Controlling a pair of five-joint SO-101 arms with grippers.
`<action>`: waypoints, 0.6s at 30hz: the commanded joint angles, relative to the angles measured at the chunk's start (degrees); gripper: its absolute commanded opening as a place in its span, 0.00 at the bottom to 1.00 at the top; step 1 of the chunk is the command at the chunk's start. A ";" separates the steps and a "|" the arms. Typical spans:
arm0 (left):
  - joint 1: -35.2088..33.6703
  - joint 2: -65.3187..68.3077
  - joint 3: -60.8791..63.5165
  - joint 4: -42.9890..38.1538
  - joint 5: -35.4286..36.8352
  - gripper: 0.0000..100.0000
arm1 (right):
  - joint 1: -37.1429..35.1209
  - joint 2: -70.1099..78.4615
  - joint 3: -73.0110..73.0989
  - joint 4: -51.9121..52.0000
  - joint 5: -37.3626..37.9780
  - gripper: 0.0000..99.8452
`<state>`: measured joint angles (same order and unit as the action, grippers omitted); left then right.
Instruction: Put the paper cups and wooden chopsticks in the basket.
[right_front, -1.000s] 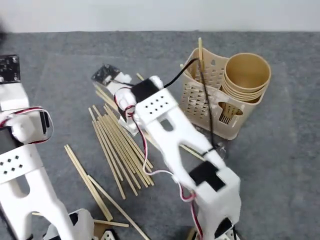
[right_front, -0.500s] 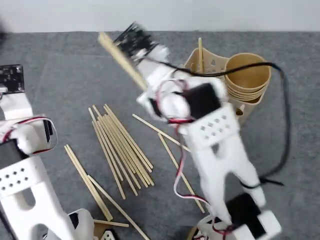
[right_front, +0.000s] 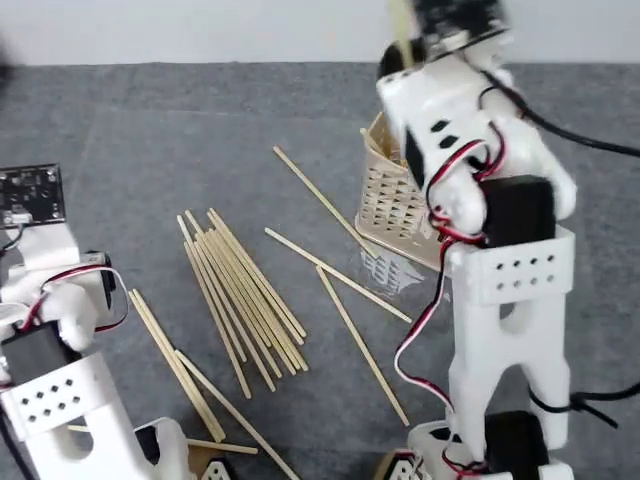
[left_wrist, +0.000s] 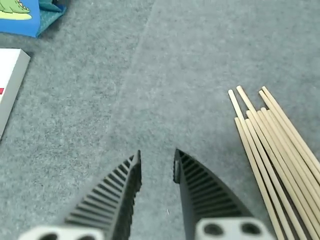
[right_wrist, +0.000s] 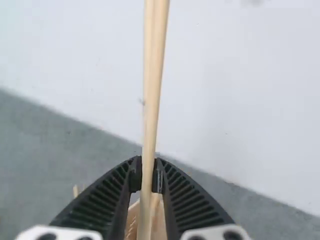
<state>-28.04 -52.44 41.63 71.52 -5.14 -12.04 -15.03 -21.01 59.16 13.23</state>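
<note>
Two wooden chopsticks stand upright, clenched in the right hand (right_wrist: 147, 175), which is raised above the basket (right_front: 385, 200) toward the far edge of the table (right_front: 150, 130). Three loose chopsticks (right_front: 340, 277) lie mid-table beside the basket. The left hand (left_wrist: 156, 161) is released, jaws slightly apart, over bare table near the left edge. A bundle of chopsticks (left_wrist: 272, 145) lies just beside it.

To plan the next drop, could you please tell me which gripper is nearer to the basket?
Right. The right gripper, shut on two chopsticks, is above the basket; the left gripper is far off, beside the loose chopsticks.
</note>
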 joint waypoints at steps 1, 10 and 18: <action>0.26 -1.49 0.31 -1.23 -0.62 0.10 | 1.54 -2.42 3.78 -8.13 -2.20 0.01; 0.26 -1.85 1.71 -1.23 -0.62 0.10 | 5.14 -3.12 28.92 -32.31 -3.08 0.01; 0.26 -1.49 1.80 -0.88 -0.62 0.10 | 6.90 -5.41 40.88 -38.81 -7.12 0.01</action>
<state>-28.04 -52.53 43.56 71.52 -5.14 -5.80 -15.47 18.55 22.86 7.69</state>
